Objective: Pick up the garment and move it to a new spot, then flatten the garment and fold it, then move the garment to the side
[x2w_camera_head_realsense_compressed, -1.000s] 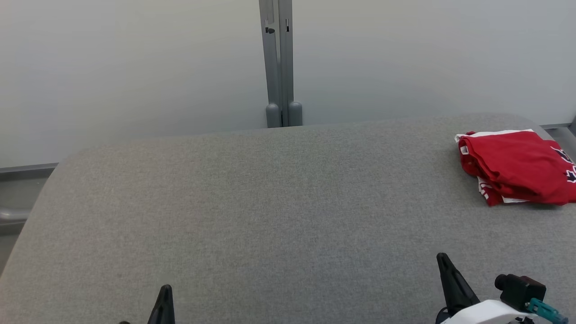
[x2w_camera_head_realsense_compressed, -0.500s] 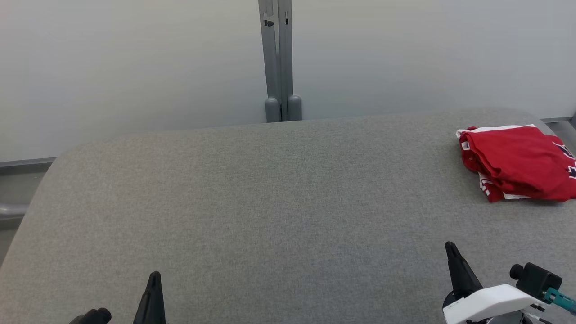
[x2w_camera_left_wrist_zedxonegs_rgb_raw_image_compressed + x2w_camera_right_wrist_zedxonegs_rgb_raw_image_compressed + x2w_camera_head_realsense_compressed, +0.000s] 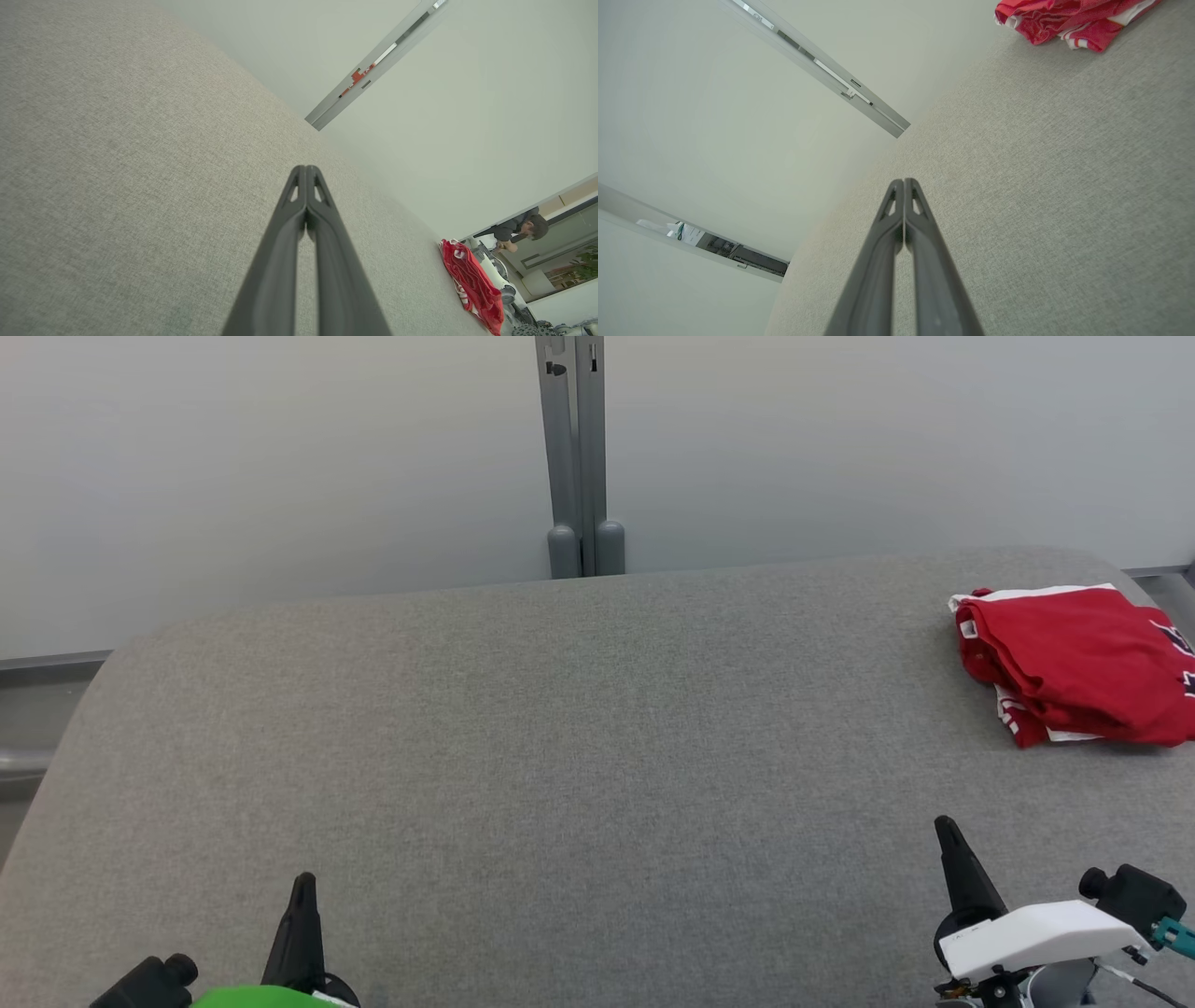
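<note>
The robot's left gripper [image 3: 303, 889] and right gripper [image 3: 948, 833] hover low over the near edge of a grey fabric-covered table [image 3: 560, 756], one at the near left and one at the near right, fingers pointing toward the far wall. In the left wrist view, the left gripper [image 3: 306, 171] has its two long dark fingers pressed together at the tips with nothing between them. The right wrist view shows the right gripper [image 3: 904, 182] in the same way, fingertips meeting and nothing held. A green cover [image 3: 252, 997] shows at the base of the left gripper, while a white casing [image 3: 1036, 931] and a small black camera [image 3: 1128, 894] sit behind the right one.

The red garment [image 3: 1074, 663], trimmed in white and marked with dark lettering, lies folded in a compact bundle at the far right of the table, partly cut off by the head view's right edge. It is well apart from both grippers and nearer the right one. The right wrist view shows the same garment [image 3: 1069, 16] on the fabric ahead of the closed fingertips, and the left wrist view shows it [image 3: 472, 280] at the table's far end.

Beyond the table stand pale wall panels [image 3: 280, 476], joined by a grey upright post [image 3: 579, 457]. A person [image 3: 523, 227] leans forward in the background of the left wrist view.
</note>
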